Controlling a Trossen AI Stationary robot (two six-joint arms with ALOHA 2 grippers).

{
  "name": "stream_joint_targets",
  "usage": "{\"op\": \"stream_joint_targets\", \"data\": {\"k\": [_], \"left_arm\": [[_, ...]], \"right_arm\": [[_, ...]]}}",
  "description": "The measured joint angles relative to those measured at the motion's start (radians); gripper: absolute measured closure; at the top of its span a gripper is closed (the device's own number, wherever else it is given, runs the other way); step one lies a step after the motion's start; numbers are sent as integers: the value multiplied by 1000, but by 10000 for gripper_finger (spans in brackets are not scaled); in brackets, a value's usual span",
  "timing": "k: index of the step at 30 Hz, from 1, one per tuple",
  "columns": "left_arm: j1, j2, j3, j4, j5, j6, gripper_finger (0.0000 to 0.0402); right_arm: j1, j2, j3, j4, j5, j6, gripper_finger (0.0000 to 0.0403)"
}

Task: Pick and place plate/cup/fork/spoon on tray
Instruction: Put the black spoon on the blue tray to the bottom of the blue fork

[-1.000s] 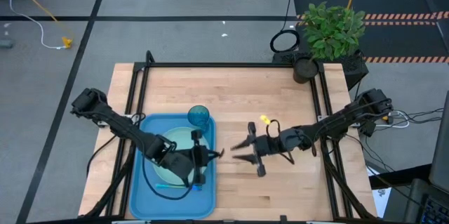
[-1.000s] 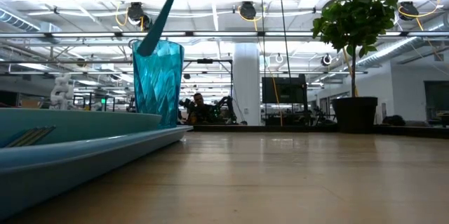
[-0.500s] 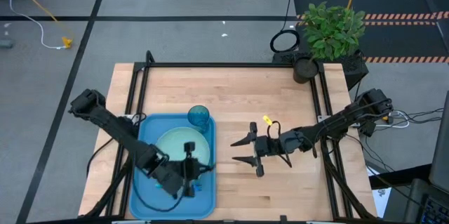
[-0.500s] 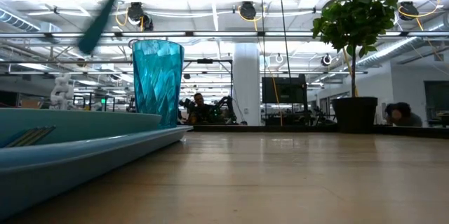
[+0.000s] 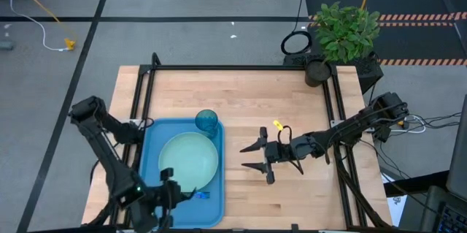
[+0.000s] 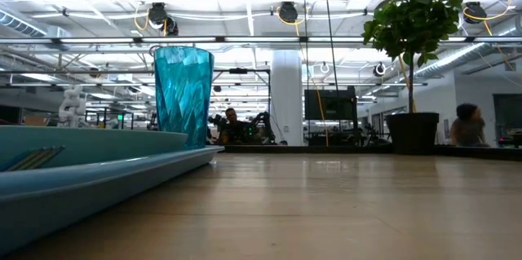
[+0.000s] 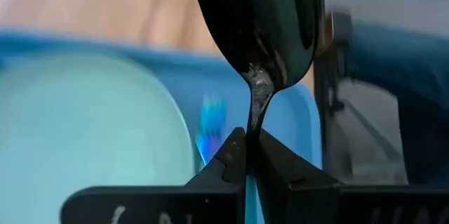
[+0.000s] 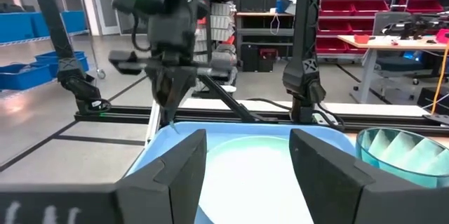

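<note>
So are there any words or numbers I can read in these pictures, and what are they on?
No text reads clearly anywhere.
White marks at the bottom of the left tool, which pinches the spoon: cut off, unreadable.
White marks at the bottom of the right tool: cut off, unreadable.
The tray, plate, cup and fork: no writing shows.
</note>
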Motion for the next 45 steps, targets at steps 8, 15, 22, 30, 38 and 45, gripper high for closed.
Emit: {"op": "stream_joint_targets", "data": {"k": [8,15,22,30,38,45], "left_arm": [[-42,146,-1,-30,180,-164,390],[-20,248,-1,-44,331,-170,391],[3,278,-1,-41,370,-100,385],[26,278,-1,32,348,68,382],[58,278,-1,48,318,110,381],[60,278,-6,78,318,135,380]], "right_arm": [[-6,0,0,-27,-1,-5,204],[-24,0,0,-29,-1,-4,204],[-39,0,0,-39,-3,-4,204],[-39,0,0,-47,-4,-1,204],[-38,0,1,-53,-5,0,204],[-38,0,1,-53,-19,-1,204]]}}
